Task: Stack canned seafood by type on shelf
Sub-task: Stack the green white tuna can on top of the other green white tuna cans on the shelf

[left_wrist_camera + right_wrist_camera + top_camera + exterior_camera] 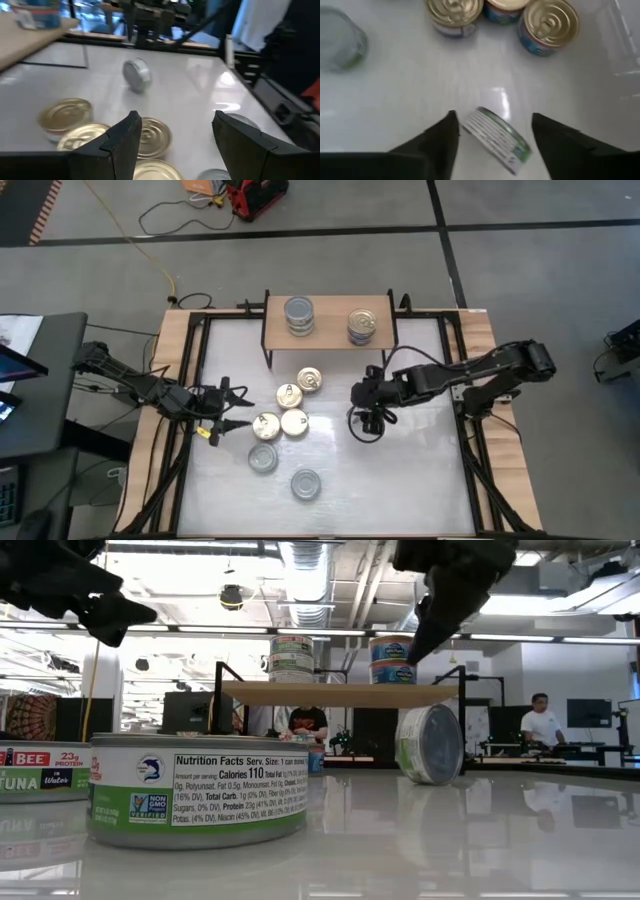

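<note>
Hovering at the table's (330, 510) left side, the left gripper (228, 408) has its fingers (125, 137) spread apart and holds nothing; it sits just left of the gold-lid group.

Four gold-lid tins (291, 393) form a cluster near the table centre: one (310, 380) nearest the shelf, one at the middle, and two (280, 423) side by side on the near side. Two silver-lid tins stand upright nearer the front edge: one (263, 458) just in front of the cluster, another (306, 483) farther forward.

The shelf (328, 323) stands at the far edge. It carries two stacks: a left stack (298, 316) and a right stack (362, 325), well apart, the left topped by a silver-grey lid, the right by a gold one. In the low view both stacks (292, 658) show more than one tin each.

The right gripper (372, 418) is right of the cluster, in front of the shelf's right part. Its jaws stand open and grip nothing. One green-label tin (496, 138) lies tilted on its edge on the tabletop below and between the right fingers (436, 140), apart from both. The low view shows this tin (430, 744) standing on its rim under the shelf's right end.
</note>
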